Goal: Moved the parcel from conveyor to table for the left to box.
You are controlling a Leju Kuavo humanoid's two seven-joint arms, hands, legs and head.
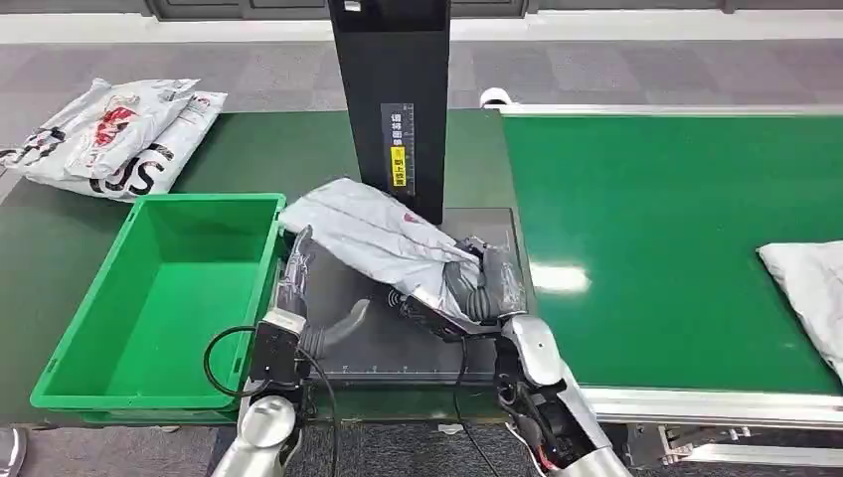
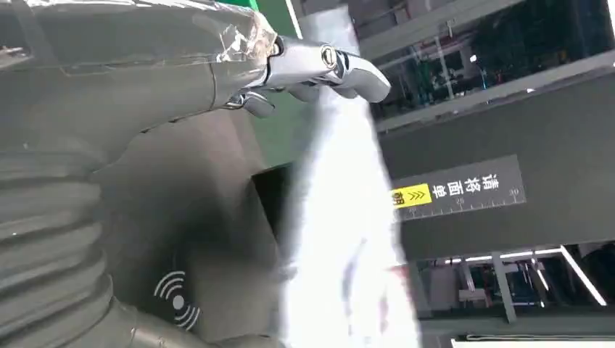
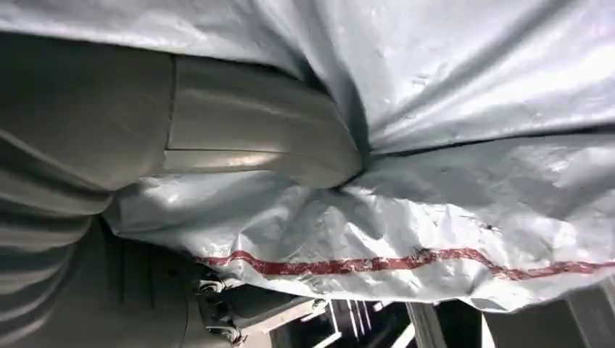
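Head view showed the right hand gripping a soft, slippery-looking grey parcel over the worktop by the conveyor edge, bunched at its right end, left hand open beside it.

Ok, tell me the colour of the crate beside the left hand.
Bright green crate, clearest in the head view.

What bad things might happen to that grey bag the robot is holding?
The right hand grips the grey parcel only at one end, so the slippery bag might slide out. The left hand is open beside it, so the handover might miss. The parcel's far end lies near the black post and could snag.
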